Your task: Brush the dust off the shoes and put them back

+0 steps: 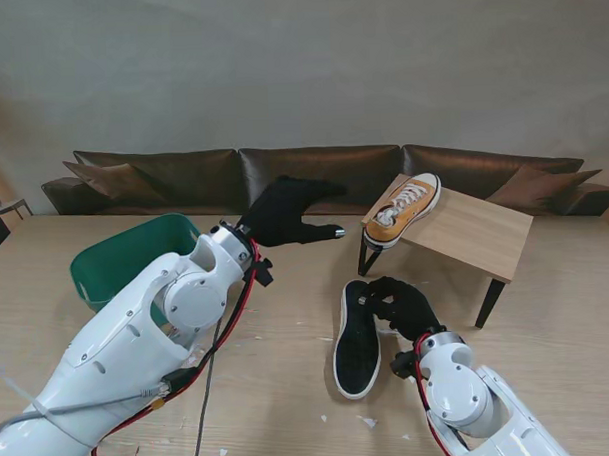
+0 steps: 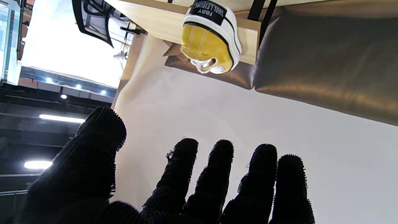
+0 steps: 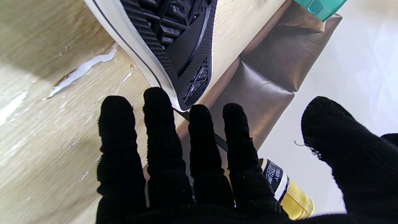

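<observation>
A yellow sneaker [image 1: 404, 207] with white laces stands upright on the small wooden side table [image 1: 475, 234]; the left wrist view shows its heel [image 2: 211, 40]. A second sneaker [image 1: 355, 338] lies on the big table with its black sole [image 3: 174, 40] turned up. My right hand [image 1: 402, 305], in a black glove, hovers beside that shoe's far end with fingers [image 3: 161, 140] spread and thumb apart, holding nothing. My left hand [image 1: 284, 214] hovers high, to the left of the side table, with its fingers [image 2: 217, 174] spread and empty. No brush is visible.
A green plastic basin [image 1: 135, 259] sits at the left behind my left forearm. A brown leather sofa [image 1: 313, 173] runs along the table's far edge. White scraps [image 1: 366, 421] lie on the wood near me. The side table's black legs [image 1: 490, 302] stand beyond my right hand.
</observation>
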Motion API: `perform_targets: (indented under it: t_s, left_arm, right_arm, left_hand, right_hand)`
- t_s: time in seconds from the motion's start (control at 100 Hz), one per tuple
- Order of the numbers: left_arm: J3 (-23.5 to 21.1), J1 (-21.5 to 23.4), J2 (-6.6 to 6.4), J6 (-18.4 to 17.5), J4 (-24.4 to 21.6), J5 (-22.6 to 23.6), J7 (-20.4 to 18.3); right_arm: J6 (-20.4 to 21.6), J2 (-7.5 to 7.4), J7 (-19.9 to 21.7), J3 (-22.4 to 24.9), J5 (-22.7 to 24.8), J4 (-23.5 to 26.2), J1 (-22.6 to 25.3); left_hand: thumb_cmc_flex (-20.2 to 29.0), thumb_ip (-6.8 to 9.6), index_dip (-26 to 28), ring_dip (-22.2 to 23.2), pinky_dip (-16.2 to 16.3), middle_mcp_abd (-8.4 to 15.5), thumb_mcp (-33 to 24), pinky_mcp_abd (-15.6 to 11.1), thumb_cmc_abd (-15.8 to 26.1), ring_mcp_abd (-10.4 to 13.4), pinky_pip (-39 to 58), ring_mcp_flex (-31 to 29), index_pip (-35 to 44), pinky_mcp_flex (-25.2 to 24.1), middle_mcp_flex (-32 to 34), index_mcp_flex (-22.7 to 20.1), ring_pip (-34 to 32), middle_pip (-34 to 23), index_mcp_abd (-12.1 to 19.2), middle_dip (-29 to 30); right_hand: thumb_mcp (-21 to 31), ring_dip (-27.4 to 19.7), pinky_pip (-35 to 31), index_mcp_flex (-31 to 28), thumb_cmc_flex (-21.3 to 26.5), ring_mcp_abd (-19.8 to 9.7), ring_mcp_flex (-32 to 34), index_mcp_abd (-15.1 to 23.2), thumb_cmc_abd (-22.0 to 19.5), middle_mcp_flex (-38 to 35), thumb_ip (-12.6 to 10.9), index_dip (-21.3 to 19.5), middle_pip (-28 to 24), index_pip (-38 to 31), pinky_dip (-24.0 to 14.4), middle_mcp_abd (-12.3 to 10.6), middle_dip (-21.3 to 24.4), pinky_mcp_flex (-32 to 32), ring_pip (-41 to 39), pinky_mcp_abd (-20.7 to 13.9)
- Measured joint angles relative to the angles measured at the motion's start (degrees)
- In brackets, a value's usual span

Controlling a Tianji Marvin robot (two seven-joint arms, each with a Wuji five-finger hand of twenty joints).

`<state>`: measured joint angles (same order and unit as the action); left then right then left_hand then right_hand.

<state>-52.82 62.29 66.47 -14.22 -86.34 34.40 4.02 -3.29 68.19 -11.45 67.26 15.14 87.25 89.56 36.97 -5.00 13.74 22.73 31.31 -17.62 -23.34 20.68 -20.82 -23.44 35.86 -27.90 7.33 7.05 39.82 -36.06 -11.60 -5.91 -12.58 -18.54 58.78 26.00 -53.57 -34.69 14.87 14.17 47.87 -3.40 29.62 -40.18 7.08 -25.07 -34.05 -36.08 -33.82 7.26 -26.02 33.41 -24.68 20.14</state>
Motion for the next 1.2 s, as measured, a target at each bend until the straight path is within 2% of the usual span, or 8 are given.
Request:
perform_targets:
  t_s: [0.11, 0.21, 0.39, 0.49, 0.64, 0.86, 1.05, 1.2]
  left_arm:
    - [-2.87, 3.76, -0.83, 0.51, -3.05, 0.17, -1.35]
    - [-5.33, 7.1, -1.5, 1.38, -6.07, -3.02, -4.57]
    - [-8.12, 12.33, -2.01, 1.89, -8.91, -2.73, -3.9]
    - [-9.04, 14.92, -2.11, 1.59, -9.17, -2.38, -2.55]
    - [-10.18, 18.29, -2.15, 1.04, -9.08, -1.81, -0.86]
    - [-11.67, 21.37, -2.46, 0.13, -8.35, -1.52, -1.08]
    - [-12.55, 22.67, -2.47, 0.04, -7.63, -2.08, -0.6]
    - [-12.84, 23.4, -2.53, 0.04, -7.59, -1.85, -0.29]
  right_arm:
    - [0.03, -0.01, -0.02, -0.14, 0.06, -0.11, -0.08]
    - [-0.02, -0.03, 0.0, -0.3, 0.12, -0.19, -0.17]
    - [-0.47, -0.12, 0.51, -0.31, 0.73, -0.19, -0.18]
    - [-2.05, -0.3, 0.47, -0.28, 4.29, 0.26, 0.08]
    - [-8.04, -0.89, 0.39, -0.56, 9.24, 2.8, 0.92]
    - [-20.72, -1.68, 0.81, -3.1, 14.79, 8.04, 1.49]
    - [-29.5, -2.05, 3.07, -8.64, 19.27, 7.35, -2.61]
    - [-35.33, -1.8, 2.82, -13.58, 22.38, 4.15, -7.38]
  left_hand:
    - [0.63, 0.0, 0.01, -0.65, -0.3, 0.4, 0.47, 0.02, 0.0, 0.0, -2.31, 0.15, 0.34, 0.0, 0.0, -0.88, 0.58, 0.01, 0.28, 0.14]
    - [1.11, 0.0, 1.4, -1.01, -0.71, 0.42, 1.8, 0.2, 0.54, 0.18, -5.6, 1.24, 0.73, 0.01, -0.02, -1.47, 1.31, 0.07, 0.3, 0.56]
    - [1.12, 0.0, 2.85, -1.39, -0.75, 0.44, 2.75, 0.27, 1.21, 0.22, -9.14, 1.24, 1.8, 0.72, -0.02, -2.2, 1.32, 0.08, 0.35, 0.69]
    - [1.79, 0.0, 3.22, -1.4, -0.29, 0.44, 3.0, 0.8, 1.21, 0.24, -11.96, 1.24, 1.96, 1.59, -0.02, -3.0, 1.32, 0.08, 0.37, 0.7]
    - [2.39, 0.0, 3.9, -1.41, 1.46, 0.46, 3.02, 0.94, 1.21, 0.26, -15.99, 1.15, 2.02, 2.85, -0.02, -4.2, 1.33, 0.08, 0.38, 0.7]
    - [2.41, 0.0, 4.11, -1.42, 2.9, 0.52, 3.49, 1.0, 1.21, 0.28, -17.4, 1.1, 2.13, 2.86, 0.28, -5.0, 1.33, 0.08, 0.38, 0.7]
    - [4.2, 0.0, 4.49, -1.42, 3.68, 0.52, 3.57, 1.02, 1.21, 0.29, -18.15, 1.09, 2.68, 2.8, 0.65, -5.78, 1.33, 0.08, 0.38, 0.7]
    - [4.63, 0.0, 4.79, -1.42, 4.39, 0.52, 4.2, 1.04, 1.21, 0.3, -18.83, 1.09, 3.12, 2.66, 1.18, -6.49, 1.38, 0.05, 0.38, 0.7]
  right_hand:
    - [0.0, 0.0, 0.0, 0.0, 0.0, 0.0, 0.0, 0.0, 0.0, 0.0, 0.0, 0.0, 0.0, 0.0, 0.0, 0.0, 0.0, 0.0, 0.0, 0.0]
    - [0.0, 0.0, 0.0, 0.0, 0.0, 0.0, 0.0, 0.0, 0.0, 0.0, 0.0, 0.0, 0.0, 0.0, 0.0, 0.0, 0.0, 0.0, 0.0, 0.0]
    - [0.0, 0.0, 0.0, 0.0, 0.0, 0.0, 0.0, 0.0, 0.0, 0.0, 0.0, 0.0, 0.0, 0.0, 0.0, 0.01, 0.0, 0.0, 0.0, 0.0]
    - [0.0, 0.0, 0.0, 0.0, 0.0, 0.0, 0.0, 0.0, 0.0, 0.0, 0.0, 0.0, 0.0, 0.0, 0.0, 0.01, 0.0, 0.0, 0.0, 0.0]
    - [-2.69, 0.0, 0.0, 0.0, -0.73, 0.02, 0.0, 0.12, 0.02, 0.02, 0.0, 0.0, 0.0, 0.22, -0.01, 0.01, 0.05, 0.0, 0.0, 0.0]
    - [-10.24, 0.0, 0.0, 1.34, -2.75, 0.03, -0.02, -0.1, 0.02, 0.21, 0.0, 0.69, 0.03, 2.2, -0.02, 0.01, 0.11, 0.0, -0.05, 0.0]
    - [-18.91, 0.03, -1.02, 1.94, -3.72, 0.02, 0.13, -1.38, -1.41, 0.23, -1.13, 1.34, 0.03, 3.28, -0.02, 0.0, 0.11, 0.32, -0.9, 0.0]
    - [-18.03, 0.08, -1.61, 2.62, -8.01, -0.21, 0.14, -3.03, -1.39, 2.28, -2.49, 2.13, -0.05, 3.38, -0.02, -0.02, 0.17, 0.4, -1.25, 0.0]
